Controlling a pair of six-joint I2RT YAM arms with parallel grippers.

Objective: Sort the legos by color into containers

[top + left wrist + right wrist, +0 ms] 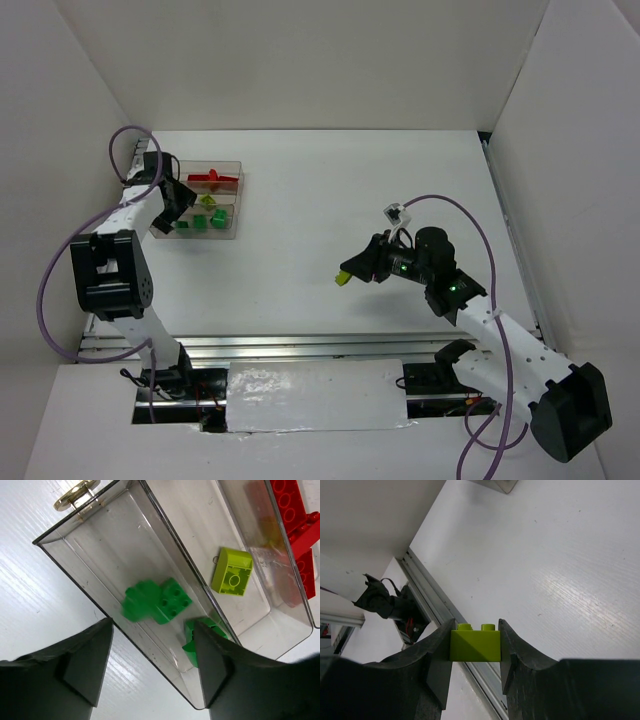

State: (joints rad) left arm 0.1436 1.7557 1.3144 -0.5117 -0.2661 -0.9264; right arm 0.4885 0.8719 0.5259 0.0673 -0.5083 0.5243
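Brick sorting: right fingers (pixel 437 665) closed on a yellow-green brick (pixel 475 646), left fingers (pixel 85 665) spread over the tray (pixel 85 535)

The yellow-green brick (pixel 344 277) is gripped with its studs pointing outward, pressed on two opposite sides by the right fingers (pixel 360 265). It is held off the counter (pixel 330 190), right of centre and well apart from the tray (pixel 240 205). An aluminium rail (pixel 435 610) along the counter's near edge is seen directly beneath it in the wrist view.

The clear three-compartment tray is set at the far left of the counter. The left fingers (pixel 180 200) are parted above its nearest compartment, and nothing is held between them. Below them, in that compartment, two green bricks are seen, one of them blurred. A third green brick (pixel 192 640) is partly hidden behind one finger. Another yellow-green brick (pixel 231 572) lies in the middle compartment, and red bricks (pixel 292 510) lie in the far one.

A brass-coloured fitting (pixel 75 492) is seen at the tray's corner. From above, the tray's left end is covered by the left arm's wrist. Purple cables (pixel 50 280) are looped beside both arms.
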